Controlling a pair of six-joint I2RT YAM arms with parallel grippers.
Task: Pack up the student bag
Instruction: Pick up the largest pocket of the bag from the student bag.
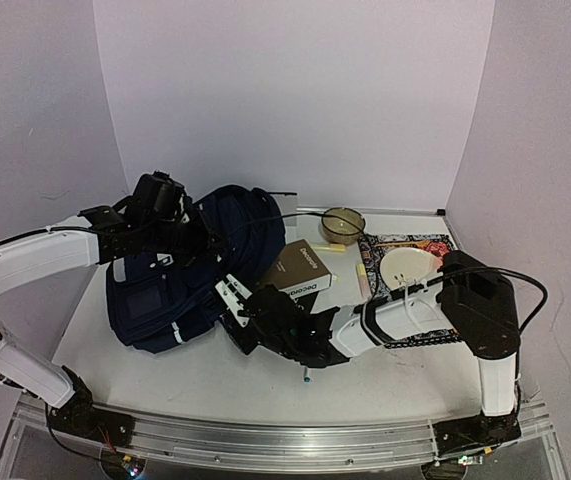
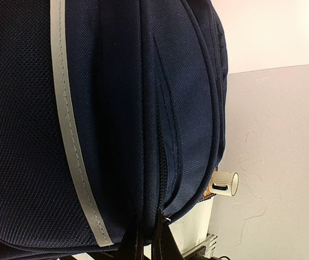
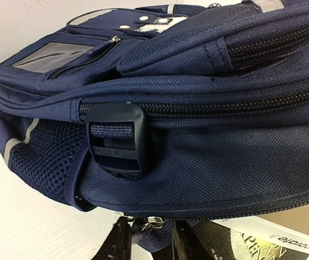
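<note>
"Fabric first: how will the student bag [image 1: 160, 295] handle?"
"Soft, floppy, probably light (it lies slumped on the table [image 1: 165, 375], left of centre). Take the zip pulls, not loose cloth."
"Grippers?"
"Left gripper [image 2: 150, 230] pinched shut at the bag's seam. Right gripper [image 3: 151, 235] narrow around a zip pull [image 3: 153, 221]; I can't tell if it grips."

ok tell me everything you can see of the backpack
The backpack is dark navy fabric with grey reflective stripes, a mesh side panel, a black plastic buckle and a clear window pocket. It lies front up on the white table, left of centre. The left hand is at its top; the right hand meets its lower edge by a zip pull. A brown box sits at its right.
</note>
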